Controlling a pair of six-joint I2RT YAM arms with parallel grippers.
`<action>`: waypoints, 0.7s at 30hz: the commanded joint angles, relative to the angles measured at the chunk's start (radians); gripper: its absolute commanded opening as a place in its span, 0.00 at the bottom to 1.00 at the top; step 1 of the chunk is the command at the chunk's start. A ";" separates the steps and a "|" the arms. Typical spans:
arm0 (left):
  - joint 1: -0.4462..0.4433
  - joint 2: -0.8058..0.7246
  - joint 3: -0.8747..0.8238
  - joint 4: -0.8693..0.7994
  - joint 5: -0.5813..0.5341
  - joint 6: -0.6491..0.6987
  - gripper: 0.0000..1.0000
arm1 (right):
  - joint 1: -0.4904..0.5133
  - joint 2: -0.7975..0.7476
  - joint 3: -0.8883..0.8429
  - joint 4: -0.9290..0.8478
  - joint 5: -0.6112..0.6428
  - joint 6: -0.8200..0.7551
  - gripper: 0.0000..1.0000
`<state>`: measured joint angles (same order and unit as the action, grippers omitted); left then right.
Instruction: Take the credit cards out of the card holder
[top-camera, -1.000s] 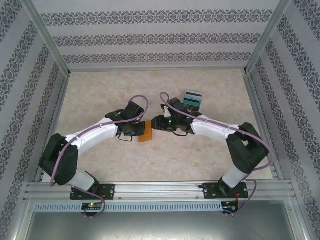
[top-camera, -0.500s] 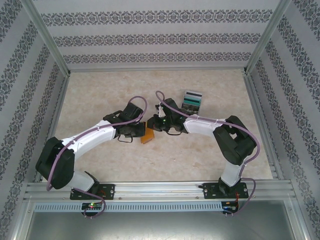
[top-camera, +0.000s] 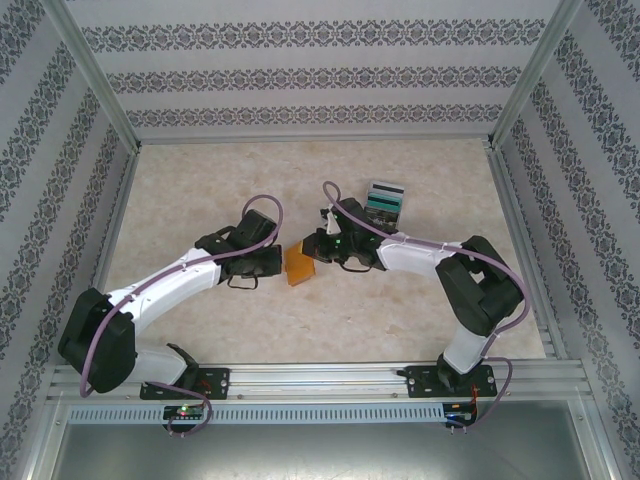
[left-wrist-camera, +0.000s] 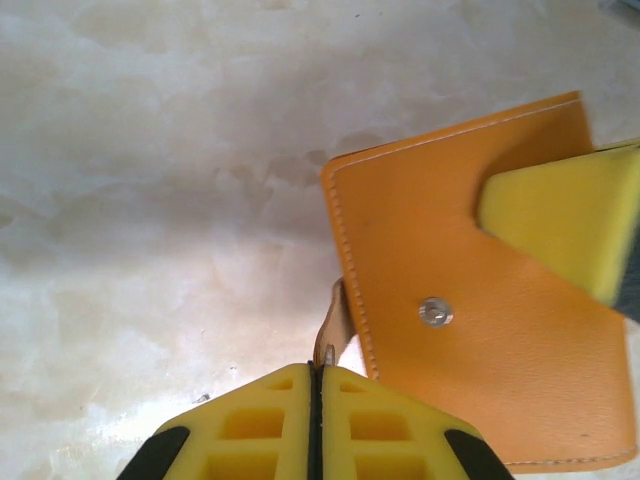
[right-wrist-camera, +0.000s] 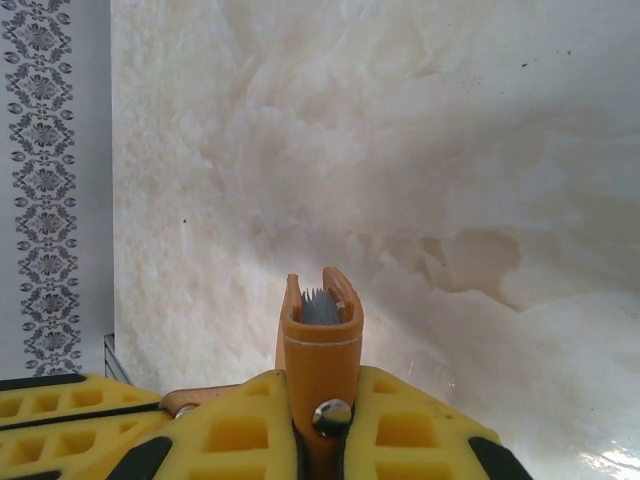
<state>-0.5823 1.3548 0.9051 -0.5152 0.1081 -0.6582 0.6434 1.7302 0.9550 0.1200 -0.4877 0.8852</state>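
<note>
left gripper (left-wrist-camera: 315, 378) jaws: pressed together on a thin flap of the card holder (left-wrist-camera: 470, 300)
right gripper (right-wrist-camera: 322, 388) jaws: pinching the card holder's opposite side
card holder: mid-tabletop (top-camera: 200, 185), between both grippers
credit cards (right-wrist-camera: 320, 307): grey edges inside the holder's open end

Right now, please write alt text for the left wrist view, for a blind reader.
The orange card holder, silver snap facing the camera, sits at the picture's right over a pale marbled table. The left gripper is shut on its thin tan strap; a yellow finger pad of the right gripper covers its upper right corner.
</note>
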 joint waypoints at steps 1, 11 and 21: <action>0.007 -0.037 -0.004 0.026 -0.003 -0.037 0.00 | -0.007 -0.011 -0.020 -0.016 0.025 -0.015 0.00; 0.001 -0.022 0.018 0.061 0.070 -0.022 0.00 | -0.003 0.006 0.004 -0.076 0.059 -0.073 0.52; -0.007 -0.040 0.064 0.052 0.097 -0.014 0.00 | 0.031 0.010 0.028 -0.096 0.045 -0.090 0.59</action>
<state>-0.5827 1.3510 0.9146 -0.4816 0.1871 -0.6750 0.6594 1.7306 0.9554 0.0345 -0.4431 0.8146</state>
